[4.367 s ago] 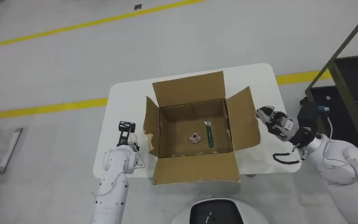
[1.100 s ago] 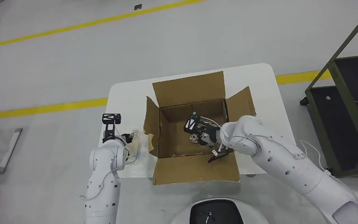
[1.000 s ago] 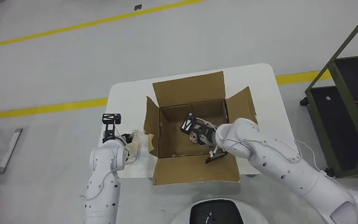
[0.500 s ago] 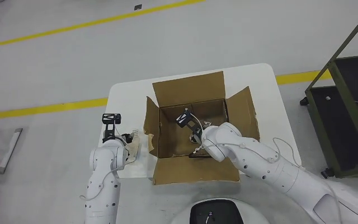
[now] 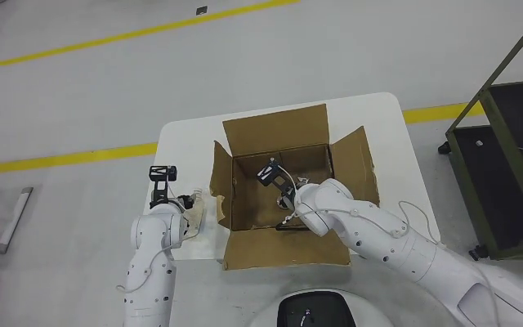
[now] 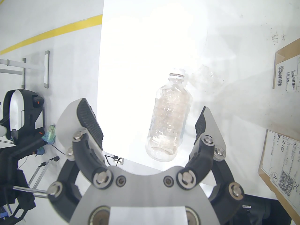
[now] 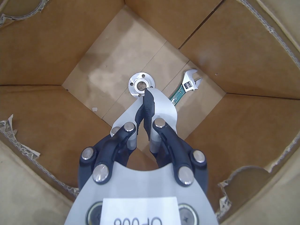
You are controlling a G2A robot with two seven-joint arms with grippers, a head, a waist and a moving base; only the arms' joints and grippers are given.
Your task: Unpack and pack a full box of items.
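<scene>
**Top view:** open cardboard box (image 5: pixel 282 131) at mid-counter (image 5: pixel 384 114).

**Left wrist view:** left claw (image 6: pixel 143 106) spread above a lying clear bottle (image 6: pixel 170 115), neck pointing away from it. The box flaps carry barcode labels (image 6: pixel 284 76).

**Right wrist view:** right claw (image 7: pixel 147 94) pressed together above a flange (image 7: pixel 136 87). The wrench (image 7: pixel 186 86) head points toward a box wall.
</scene>
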